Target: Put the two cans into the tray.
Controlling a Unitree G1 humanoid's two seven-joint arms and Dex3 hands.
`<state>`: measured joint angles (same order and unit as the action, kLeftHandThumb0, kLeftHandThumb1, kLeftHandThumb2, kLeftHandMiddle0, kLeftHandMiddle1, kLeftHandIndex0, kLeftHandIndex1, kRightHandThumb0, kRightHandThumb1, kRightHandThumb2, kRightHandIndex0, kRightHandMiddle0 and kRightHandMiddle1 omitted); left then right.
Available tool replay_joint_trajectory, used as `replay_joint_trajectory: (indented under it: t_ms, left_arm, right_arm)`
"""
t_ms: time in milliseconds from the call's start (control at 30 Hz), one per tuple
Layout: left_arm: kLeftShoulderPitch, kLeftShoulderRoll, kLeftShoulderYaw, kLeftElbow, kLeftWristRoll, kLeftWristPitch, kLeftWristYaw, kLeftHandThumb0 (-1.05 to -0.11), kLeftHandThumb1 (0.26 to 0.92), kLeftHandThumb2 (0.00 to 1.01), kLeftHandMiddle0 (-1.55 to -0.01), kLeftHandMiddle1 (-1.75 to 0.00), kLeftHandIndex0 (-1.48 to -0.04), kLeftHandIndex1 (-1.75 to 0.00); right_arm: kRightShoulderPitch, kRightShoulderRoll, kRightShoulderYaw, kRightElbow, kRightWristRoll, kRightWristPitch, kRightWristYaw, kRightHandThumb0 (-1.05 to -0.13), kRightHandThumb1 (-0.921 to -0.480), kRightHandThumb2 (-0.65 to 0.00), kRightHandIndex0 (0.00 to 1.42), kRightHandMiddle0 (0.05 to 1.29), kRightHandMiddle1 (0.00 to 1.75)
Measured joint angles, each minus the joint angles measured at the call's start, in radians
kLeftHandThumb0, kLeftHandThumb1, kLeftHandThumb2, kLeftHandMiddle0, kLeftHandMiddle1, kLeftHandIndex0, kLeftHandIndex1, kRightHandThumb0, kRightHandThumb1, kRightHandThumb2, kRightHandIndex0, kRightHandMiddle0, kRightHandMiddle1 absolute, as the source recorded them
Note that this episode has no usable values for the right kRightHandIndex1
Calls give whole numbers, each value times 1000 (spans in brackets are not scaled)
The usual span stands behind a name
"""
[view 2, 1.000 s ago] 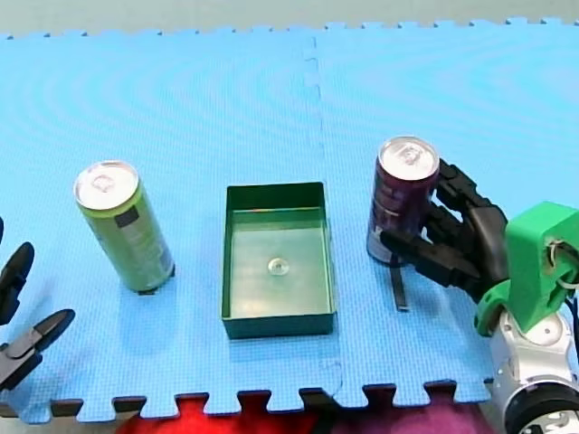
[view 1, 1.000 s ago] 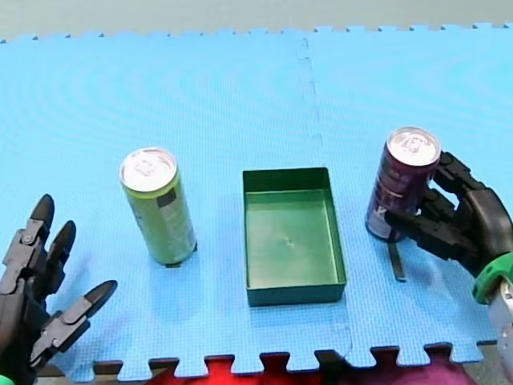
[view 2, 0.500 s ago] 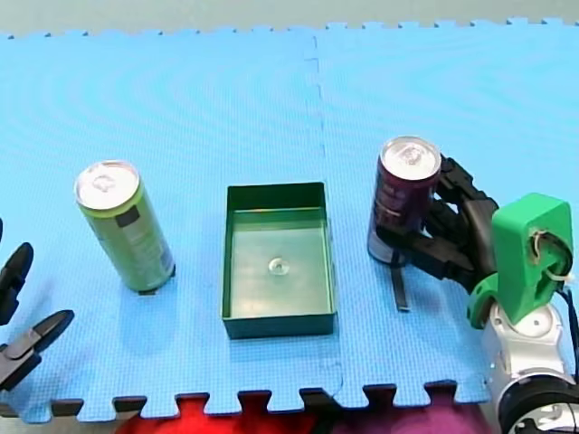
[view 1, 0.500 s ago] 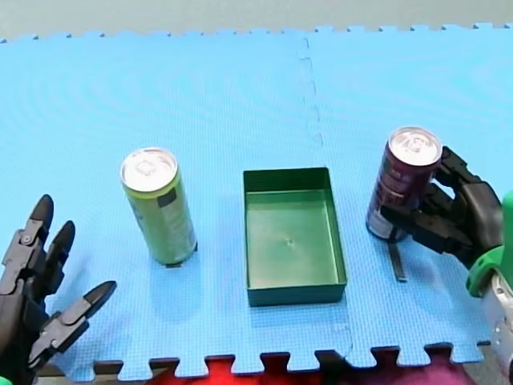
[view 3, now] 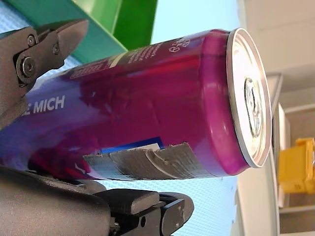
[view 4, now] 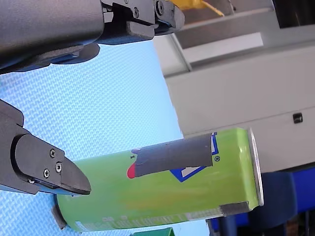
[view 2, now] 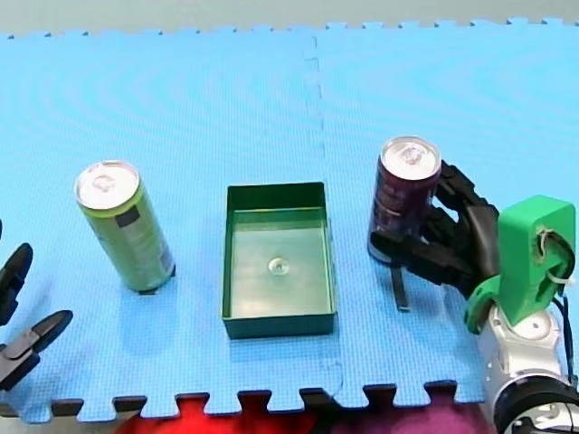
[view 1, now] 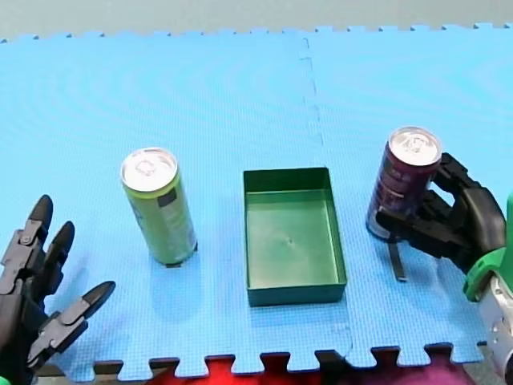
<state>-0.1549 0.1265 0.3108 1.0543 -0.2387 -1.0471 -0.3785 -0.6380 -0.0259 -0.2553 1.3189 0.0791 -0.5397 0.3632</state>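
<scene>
A purple can (view 1: 401,186) stands upright on the blue mat, just right of the green tray (view 1: 287,177). My right hand (view 1: 437,222) comes in from the right with its fingers curled around the can's lower half. The first wrist view shows that purple can (view 3: 162,108) between the fingers (view 3: 47,42). A green can (view 1: 160,210) stands upright left of the tray, with nothing touching it. My left hand (view 1: 40,293) is at the mat's near left corner, apart from the green can and holding nothing. The second wrist view shows the green can (view 4: 162,191) beyond black fingers (view 4: 44,169).
The blue foam mat (view 1: 240,96) stretches far behind the cans and tray. A short dark strip (view 1: 396,261) lies on the mat beside the purple can's base. The mat's jagged front edge (view 1: 264,362) runs close below the tray.
My right hand's fingers have kept about the same spread around the purple can, and the wrist has shifted slightly. The can stays upright in place. The left hand has barely moved.
</scene>
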Motion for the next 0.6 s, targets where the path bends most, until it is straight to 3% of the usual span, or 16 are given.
replay_joint_trajectory:
  t_ms: [600]
  left_arm:
    - [3, 0, -3, -23, -2, 12, 2, -1048, 855, 0, -230, -1, -127, -1]
  right_arm:
    - [-5, -4, -6, 1, -1, 17, 35, -909, -559, 0, 183, 223, 0]
